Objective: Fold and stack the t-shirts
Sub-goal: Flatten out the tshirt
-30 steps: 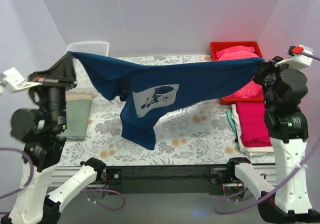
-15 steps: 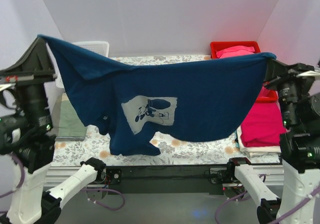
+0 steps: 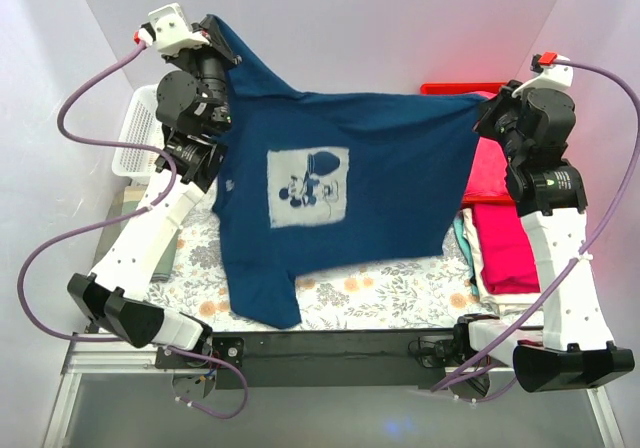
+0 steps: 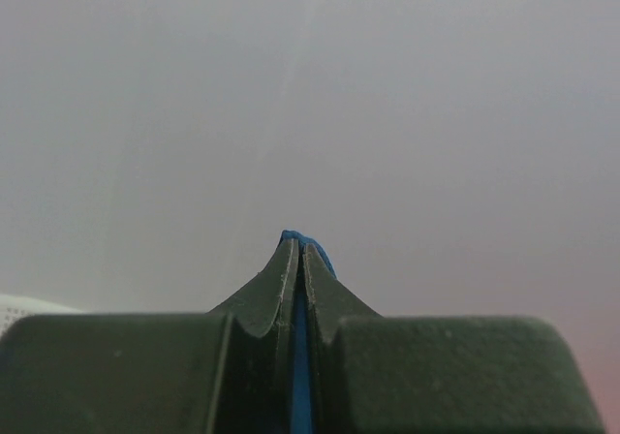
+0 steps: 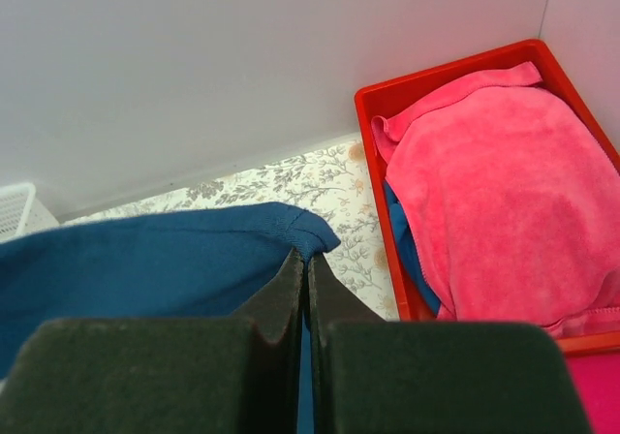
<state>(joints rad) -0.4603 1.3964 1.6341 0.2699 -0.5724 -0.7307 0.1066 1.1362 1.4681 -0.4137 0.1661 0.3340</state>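
The navy t-shirt [image 3: 370,168] with a pale blue mouse print [image 3: 305,186] hangs stretched in the air between both grippers, its lower part draping to the table. My left gripper [image 3: 215,30] is shut on its upper left corner; a sliver of blue cloth [image 4: 302,245] shows between the fingertips [image 4: 281,279]. My right gripper [image 3: 487,110] is shut on the right corner [image 5: 305,232]. Folded magenta-pink shirts [image 3: 505,248] are stacked at the right.
A red bin [image 5: 373,153] at the back right holds a pink garment [image 5: 494,192]. A white basket [image 3: 140,133] stands at the back left, a folded green cloth [image 3: 130,213] in front of it. The table has a floral cover [image 3: 380,288].
Both arms have moved in toward the middle, the left one also toward the back wall, keeping the shirt high over the table. The shirt now hangs flatter with the print facing the camera.
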